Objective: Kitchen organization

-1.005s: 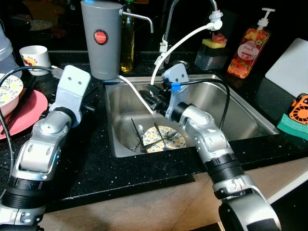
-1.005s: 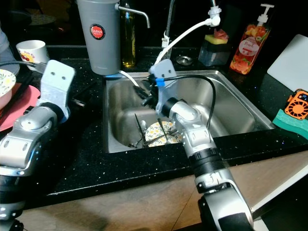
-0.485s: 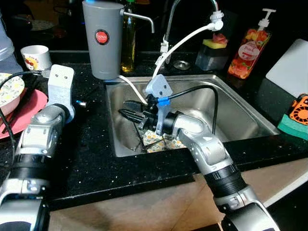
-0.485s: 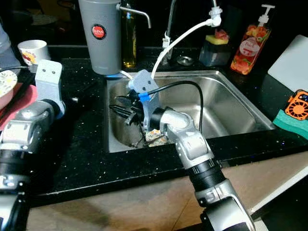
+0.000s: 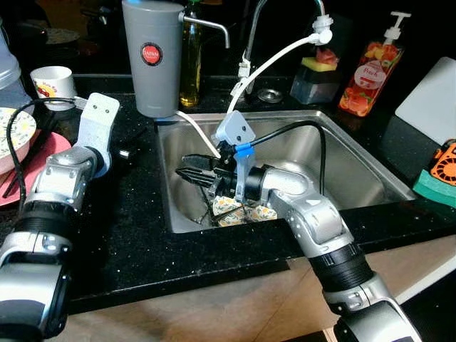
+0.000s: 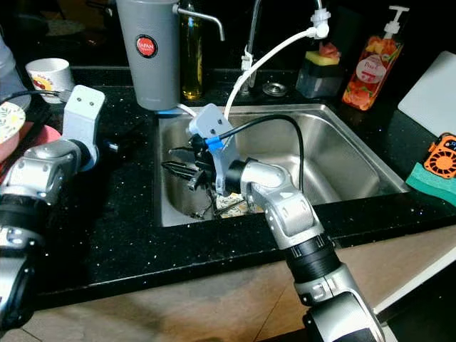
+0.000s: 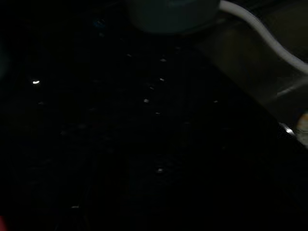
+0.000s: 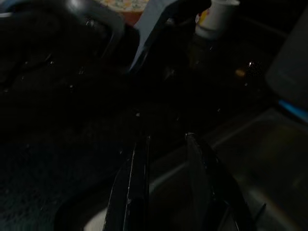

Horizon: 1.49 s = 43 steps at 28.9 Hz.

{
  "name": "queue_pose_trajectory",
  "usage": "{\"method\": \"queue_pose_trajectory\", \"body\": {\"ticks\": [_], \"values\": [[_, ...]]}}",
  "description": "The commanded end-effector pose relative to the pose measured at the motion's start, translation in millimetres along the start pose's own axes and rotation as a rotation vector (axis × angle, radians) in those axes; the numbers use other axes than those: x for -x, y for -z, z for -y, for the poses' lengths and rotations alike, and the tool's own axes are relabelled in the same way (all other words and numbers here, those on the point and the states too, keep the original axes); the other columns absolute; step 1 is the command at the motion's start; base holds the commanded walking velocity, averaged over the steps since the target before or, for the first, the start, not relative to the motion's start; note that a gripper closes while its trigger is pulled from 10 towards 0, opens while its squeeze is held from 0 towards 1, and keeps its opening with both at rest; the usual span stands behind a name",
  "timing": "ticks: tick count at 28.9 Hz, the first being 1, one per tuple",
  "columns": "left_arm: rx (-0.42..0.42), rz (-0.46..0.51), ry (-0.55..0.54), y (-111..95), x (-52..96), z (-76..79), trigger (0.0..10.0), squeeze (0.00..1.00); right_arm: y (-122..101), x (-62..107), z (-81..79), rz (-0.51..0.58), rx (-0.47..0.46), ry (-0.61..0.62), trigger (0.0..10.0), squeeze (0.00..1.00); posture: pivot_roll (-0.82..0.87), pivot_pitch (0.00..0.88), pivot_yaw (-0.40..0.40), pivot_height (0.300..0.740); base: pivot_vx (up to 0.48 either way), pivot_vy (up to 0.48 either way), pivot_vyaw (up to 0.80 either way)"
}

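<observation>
Stainless steel sink (image 5: 356, 171) set in a black speckled countertop (image 5: 135, 228) holds a round floral-patterned plate (image 5: 246, 211) lying flat on its floor. The right gripper (image 5: 187, 169) hovers high above the sink floor, well clear of the plate, its black fingers parted and holding nothing, pointing toward the sink's left wall. Behind the sink's left corner stands a tall grey canister (image 5: 151, 57) with a red "JAPAN" badge. The left gripper (image 5: 127, 152) hangs over the countertop left of the sink; I cannot tell how its fingers stand.
</observation>
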<state>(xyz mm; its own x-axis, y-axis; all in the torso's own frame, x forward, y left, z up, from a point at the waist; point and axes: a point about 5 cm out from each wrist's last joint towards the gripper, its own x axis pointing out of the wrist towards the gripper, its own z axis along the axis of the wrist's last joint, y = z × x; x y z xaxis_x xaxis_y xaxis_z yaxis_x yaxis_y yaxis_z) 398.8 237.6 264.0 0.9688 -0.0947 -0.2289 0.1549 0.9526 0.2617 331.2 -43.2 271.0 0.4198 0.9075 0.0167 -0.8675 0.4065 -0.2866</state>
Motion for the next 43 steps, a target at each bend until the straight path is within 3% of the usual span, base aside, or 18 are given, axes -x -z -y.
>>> {"method": "queue_pose_trajectory", "body": {"ticks": [1,10,11,13,14,16,26,27,28,29,30,31,43], "values": [[-0.010,-0.044,0.031,7.1,-0.7,-2.2,10.0,0.00,-5.3,-0.1,-4.6,-0.003,0.013,-0.036,10.0,0.00,-0.04,0.098,-0.086,0.740,0.000,0.000,0.00],[0.030,-0.054,0.106,1.3,-2.4,1.0,9.8,0.00,-5.9,1.9,-6.5,-0.028,0.003,-0.060,10.0,0.00,-0.04,0.099,-0.084,0.740,0.000,0.000,0.00],[-0.004,-0.084,0.120,4.3,-2.9,1.5,8.9,0.00,-5.3,2.0,-7.0,-0.033,-0.004,-0.066,10.0,0.00,-0.04,0.099,-0.087,0.740,0.000,0.000,0.00],[-0.025,-0.098,0.122,5.9,-3.3,1.0,8.9,0.00,-5.2,2.1,-7.3,-0.035,-0.009,-0.068,10.0,0.00,-0.04,0.099,-0.087,0.740,0.000,0.000,0.00],[-0.023,-0.116,0.126,7.9,-3.4,0.5,7.9,0.00,-4.8,2.1,-7.4,-0.037,-0.012,-0.069,10.0,0.00,-0.04,0.099,-0.087,0.740,0.000,0.000,0.00],[-0.025,-0.134,0.129,10.2,-3.3,-0.6,7.5,0.00,-4.5,2.0,-7.7,-0.041,-0.010,-0.071,10.0,0.00,-0.03,0.098,-0.087,0.740,0.000,0.000,0.00],[-0.035,-0.176,0.117,16.7,-2.0,-6.6,7.6,0.00,-3.2,1.5,-9.4,-0.049,-0.010,-0.079,10.0,0.00,-0.03,0.093,-0.090,0.740,0.000,0.000,0.00],[-0.041,-0.182,0.117,17.7,-1.7,-7.2,4.9,0.00,-2.7,1.5,-9.6,-0.050,-0.010,-0.080,10.0,0.00,-0.03,0.088,-0.091,0.740,0.000,0.000,0.00],[-0.041,-0.182,0.117,17.7,-1.7,-7.2,4.9,0.00,-2.7,1.5,-9.6,-0.050,-0.010,-0.080,10.0,0.00,-0.03,0.088,-0.091,0.740,0.000,0.000,0.00],[-0.045,-0.190,0.112,19.0,-1.3,-8.4,2.0,0.00,-2.3,1.4,-9.9,-0.052,-0.010,-0.082,10.0,0.00,-0.03,0.086,-0.091,0.740,0.000,0.000,0.00],[-0.045,-0.190,0.112,19.0,-1.3,-8.4,2.0,0.00,-2.3,1.4,-9.9,-0.052,-0.010,-0.082,10.0,0.00,-0.03,0.086,-0.091,0.740,0.000,0.000,0.00],[-0.049,-0.198,0.103,20.6,-1.0,-9.8,0.0,0.00,-2.1,1.5,-10.3,-0.054,-0.008,-0.085,10.0,0.00,-0.03,0.084,-0.092,0.740,0.000,0.000,0.00],[-0.079,-0.248,0.085,29.2,-0.1,-14.2,0.0,0.00,0.1,2.9,-11.2,-0.077,0.008,-0.101,10.0,0.00,-0.03,0.074,-0.096,0.740,0.000,0.000,0.00]]}}
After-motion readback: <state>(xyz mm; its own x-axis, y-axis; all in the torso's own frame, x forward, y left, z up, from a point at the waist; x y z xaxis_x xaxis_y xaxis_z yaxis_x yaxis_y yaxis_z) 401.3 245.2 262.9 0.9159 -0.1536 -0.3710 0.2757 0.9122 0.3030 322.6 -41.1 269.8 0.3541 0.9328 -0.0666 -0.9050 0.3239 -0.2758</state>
